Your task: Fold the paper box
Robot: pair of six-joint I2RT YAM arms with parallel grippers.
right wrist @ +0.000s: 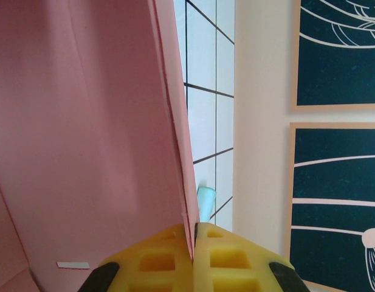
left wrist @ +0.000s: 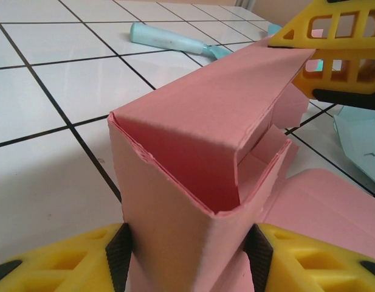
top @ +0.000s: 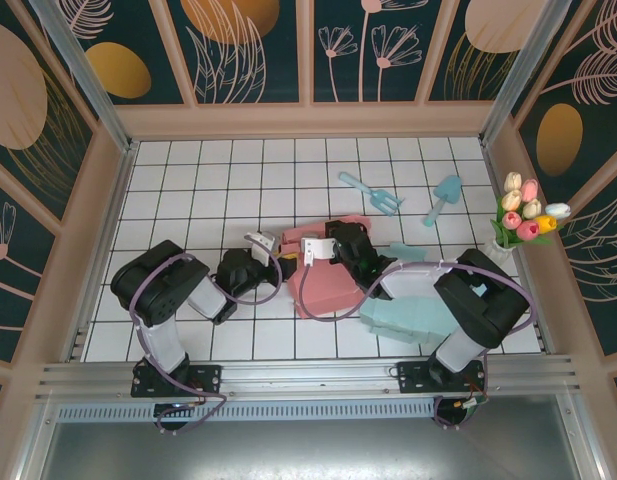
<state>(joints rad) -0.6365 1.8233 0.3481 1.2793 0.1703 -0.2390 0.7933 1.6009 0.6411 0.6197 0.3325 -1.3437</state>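
Observation:
The pink paper box (top: pixel 323 285) lies half-formed in the middle of the tiled table. In the left wrist view its open tube end (left wrist: pixel 193 182) stands between my left gripper (left wrist: pixel 188 249), with both black pads pressed on its two side walls. My left gripper (top: pixel 258 243) is at the box's left end. My right gripper (top: pixel 318 248) is at the box's top edge, and its yellow fingers (left wrist: pixel 339 48) pinch the lid flap. In the right wrist view my right gripper (right wrist: pixel 194 234) is shut on the thin edge of the pink flap (right wrist: pixel 84 121).
A flat teal paper box (top: pixel 413 318) lies to the right of the pink one, near the right arm. A teal rake (top: pixel 370 192) and a teal scoop (top: pixel 444 198) lie farther back. A vase of tulips (top: pixel 523 218) stands by the right wall.

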